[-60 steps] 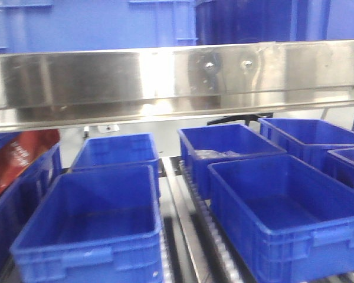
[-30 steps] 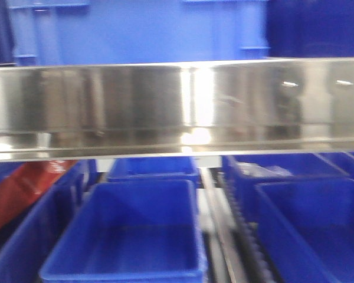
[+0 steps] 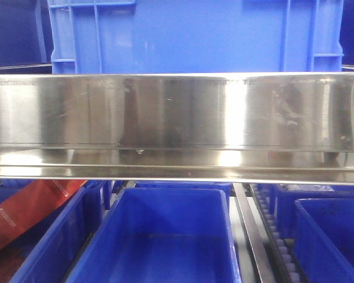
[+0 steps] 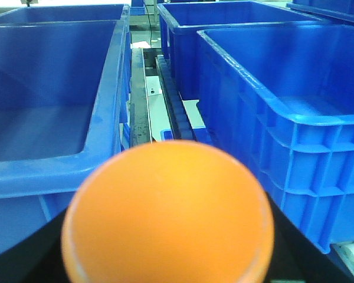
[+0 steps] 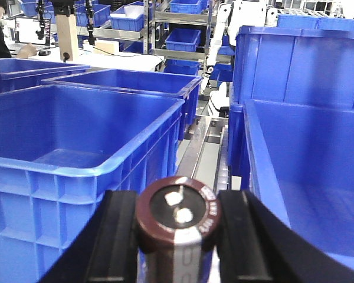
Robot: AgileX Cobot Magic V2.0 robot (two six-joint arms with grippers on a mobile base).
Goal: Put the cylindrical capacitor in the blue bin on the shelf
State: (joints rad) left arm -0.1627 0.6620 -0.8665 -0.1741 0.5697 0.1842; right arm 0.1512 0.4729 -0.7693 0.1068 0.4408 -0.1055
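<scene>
In the right wrist view my right gripper [image 5: 178, 227] is shut on the cylindrical capacitor [image 5: 178, 213], a dark brown cylinder with two metal terminals on its end, clamped between black fingers [image 5: 115, 236]. It hangs over the gap between two blue bins, one on the left [image 5: 76, 147] and one on the right [image 5: 307, 171]. The shelf shows as a broad shiny steel rail [image 3: 177, 124] in the front view, with a blue bin [image 3: 159, 242] below it. An orange ball [image 4: 168, 212] sits in my left gripper [image 4: 168, 236] and hides its jaws.
White roller tracks and a steel strip [image 5: 200, 147] run between the bins. More blue bins [image 4: 295, 88] flank the left gripper. A large blue crate [image 3: 194, 35] stands on the upper level. A red bag [image 3: 23, 215] lies in a bin at the left.
In the front view the steel rail has dropped lower and grown larger in the frame. The bins below have slid to the right.
</scene>
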